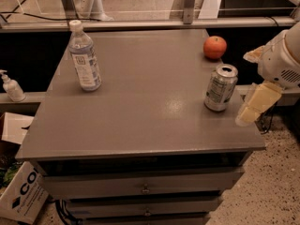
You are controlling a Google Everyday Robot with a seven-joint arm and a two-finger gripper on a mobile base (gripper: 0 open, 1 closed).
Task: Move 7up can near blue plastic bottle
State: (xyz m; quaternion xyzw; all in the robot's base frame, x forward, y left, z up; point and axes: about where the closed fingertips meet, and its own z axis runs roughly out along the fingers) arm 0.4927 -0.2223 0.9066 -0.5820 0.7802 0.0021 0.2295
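The 7up can (220, 88), silver and green with a pull-tab top, stands upright near the right edge of the grey table (150, 125). The blue plastic bottle (84, 57), clear with a white cap and a label, stands upright at the far left of the table, well apart from the can. My gripper (248, 86) is just right of the can, at the table's right edge. It is open, with one cream finger (255, 104) low and the other (253, 55) higher. It holds nothing and does not touch the can.
A red-orange apple (214, 47) lies behind the can at the far right. A small white pump bottle (11, 86) stands on a ledge left of the table. A cardboard box (21, 196) sits on the floor at lower left. Drawers run below the tabletop.
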